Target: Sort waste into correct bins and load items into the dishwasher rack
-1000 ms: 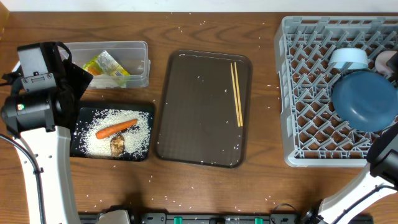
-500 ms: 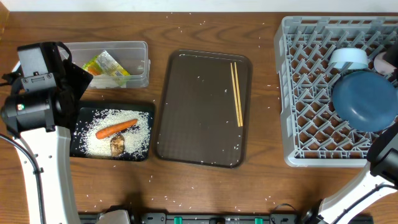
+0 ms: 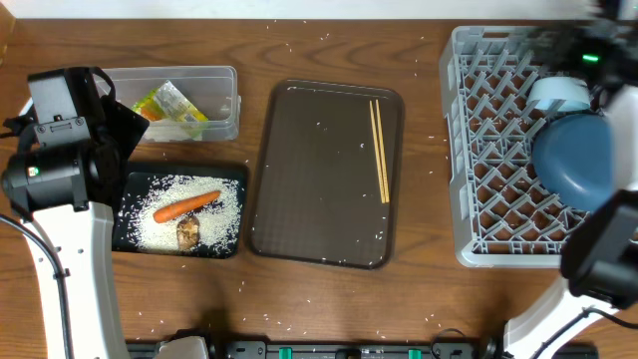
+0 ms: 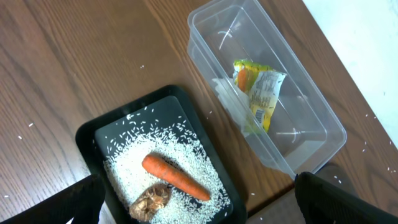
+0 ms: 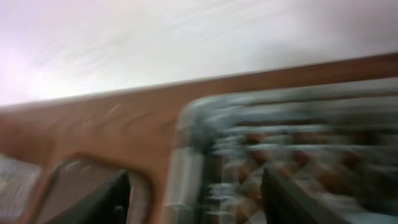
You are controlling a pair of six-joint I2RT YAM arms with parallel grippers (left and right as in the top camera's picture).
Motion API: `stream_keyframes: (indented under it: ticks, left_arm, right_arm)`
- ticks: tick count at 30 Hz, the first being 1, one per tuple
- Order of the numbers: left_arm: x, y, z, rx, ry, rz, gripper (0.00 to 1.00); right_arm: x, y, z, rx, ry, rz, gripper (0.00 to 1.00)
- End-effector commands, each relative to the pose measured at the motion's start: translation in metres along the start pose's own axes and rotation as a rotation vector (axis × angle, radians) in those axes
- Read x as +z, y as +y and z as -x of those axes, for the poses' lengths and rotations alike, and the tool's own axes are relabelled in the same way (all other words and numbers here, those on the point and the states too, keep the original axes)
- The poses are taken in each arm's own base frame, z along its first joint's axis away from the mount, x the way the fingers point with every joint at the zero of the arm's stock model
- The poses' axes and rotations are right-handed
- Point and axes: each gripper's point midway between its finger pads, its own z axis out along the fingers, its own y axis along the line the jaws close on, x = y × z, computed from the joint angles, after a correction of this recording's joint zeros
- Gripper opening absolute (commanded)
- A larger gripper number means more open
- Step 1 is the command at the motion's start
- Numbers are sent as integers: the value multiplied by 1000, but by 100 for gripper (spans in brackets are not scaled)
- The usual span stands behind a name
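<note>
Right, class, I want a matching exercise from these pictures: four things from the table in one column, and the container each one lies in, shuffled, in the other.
Things
1. small orange carrot
2. crinkled silver-and-yellow-green foil wrapper
3. pair of thin wooden chopsticks
4. big dark blue round plate

Places
A. large grey plastic lattice rack
B. shallow black rectangular tray
C. dark brown serving tray
D. clear plastic rectangular tub

Pairs: 1-B, 2-D, 3-C, 4-A
</note>
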Motion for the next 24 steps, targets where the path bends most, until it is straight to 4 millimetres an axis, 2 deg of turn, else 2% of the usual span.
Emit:
stream_keyframes:
  ticks: [1, 3, 6, 11, 13, 16, 20, 22, 24]
  left_arm:
    - [-2, 1, 4, -5, -16, 7, 98]
    - [-2, 1, 4, -5, -16, 7, 98]
    - [-2, 1, 4, -5, -16, 7, 98]
    - [-2, 1, 4, -4, -16, 7, 98]
    - [-2, 1, 4, -4, -16, 7, 98]
    - [-2, 1, 4, -5, -16, 7, 98]
    - [-2, 1, 4, -4, -16, 7, 98]
    - [-2, 1, 4, -4, -16, 7, 98]
    - [-2, 1, 4, -5, -16, 7, 98]
  right_arm:
    - [29, 62, -23, -109, 73, -13, 68]
    - [46, 86, -42, -174, 117, -122, 72]
    - [60, 119, -70, -278, 162, -252, 81]
    - [76, 177, -125, -343, 257, -271, 92]
    - [81, 190, -145, -319, 293, -275, 94]
    - [88, 206, -175, -273, 352, -265, 90]
    - [93, 218, -208, -277, 423, -269, 75]
    - [95, 217, -220, -263, 446, -295, 74]
    - [96, 207, -229, -240, 452, -369, 76]
